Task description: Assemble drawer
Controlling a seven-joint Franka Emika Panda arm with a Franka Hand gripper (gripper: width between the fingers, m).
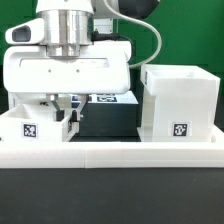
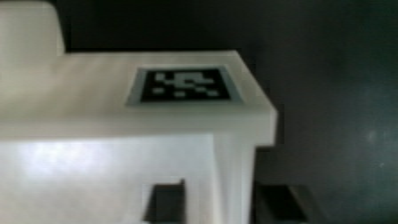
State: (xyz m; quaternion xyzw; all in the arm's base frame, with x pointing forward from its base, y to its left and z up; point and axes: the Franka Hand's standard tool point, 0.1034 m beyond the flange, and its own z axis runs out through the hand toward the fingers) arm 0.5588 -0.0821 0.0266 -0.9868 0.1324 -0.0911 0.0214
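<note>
Gripper: you find it low at the exterior view's left, dark fingers apart on either side of a white wall of the small tagged tray (whether they press on it, you cannot tell). Cube shell: upright at the right, well apart from the tray. Long white rail: across the frame below both.

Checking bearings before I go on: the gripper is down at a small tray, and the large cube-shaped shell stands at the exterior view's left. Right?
Not quite. The exterior view shows the large cube-shaped shell at its right, not its left. The rest holds: the gripper is down at the small tray.
</note>
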